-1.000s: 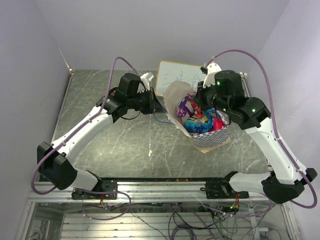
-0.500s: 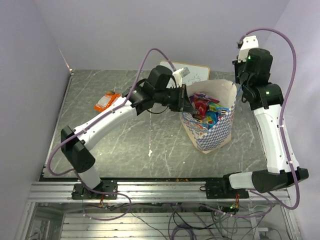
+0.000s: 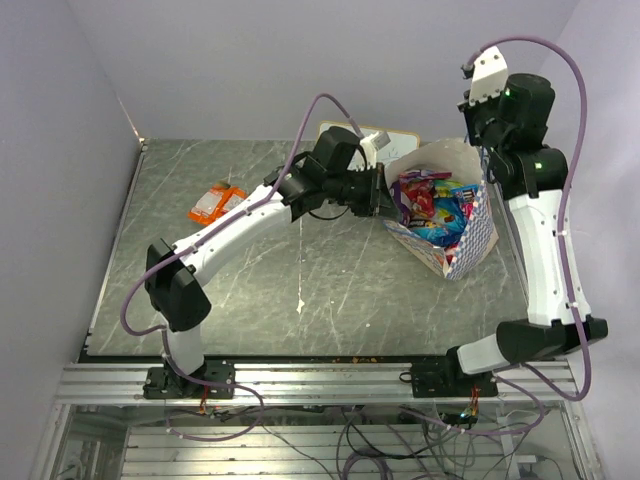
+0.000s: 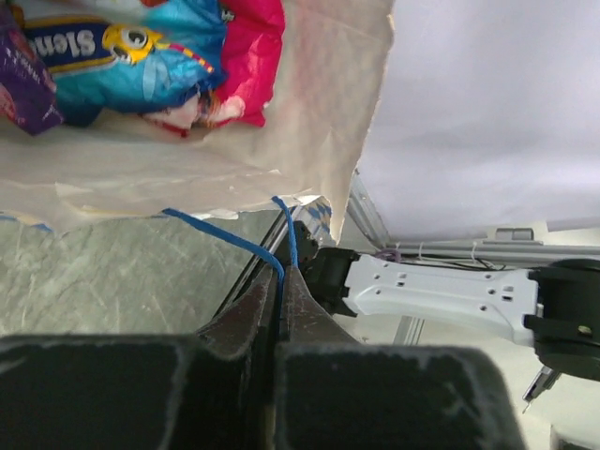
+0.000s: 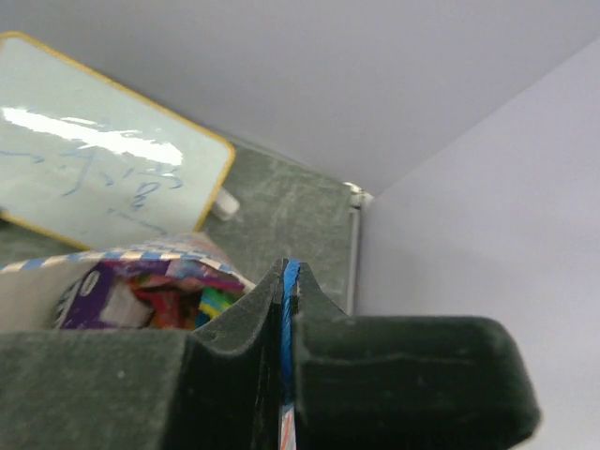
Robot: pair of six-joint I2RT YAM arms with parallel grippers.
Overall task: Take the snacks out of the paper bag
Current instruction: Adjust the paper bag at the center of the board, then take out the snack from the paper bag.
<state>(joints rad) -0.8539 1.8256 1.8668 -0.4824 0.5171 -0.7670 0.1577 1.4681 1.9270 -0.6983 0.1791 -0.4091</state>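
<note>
The paper bag, cream with a blue-white checked band, hangs tilted between my two grippers with its mouth facing up and left. Several snacks in purple, blue and pink-red fill it. My left gripper is shut on a blue cord handle at the bag's left rim. My right gripper is shut on the other blue cord handle at the far right rim. The left wrist view shows the bag wall and a blue packet. Two orange snack packets lie on the table at far left.
The white signboard leans at the back behind the bag; it also shows in the right wrist view. The walls stand close at the back and right. The grey marbled table has metal edge rails.
The bag has moved right and tipped further, and both grippers have moved with it. The right gripper is higher. The orange packets, hidden by my left arm one second ago, lie at far left.
</note>
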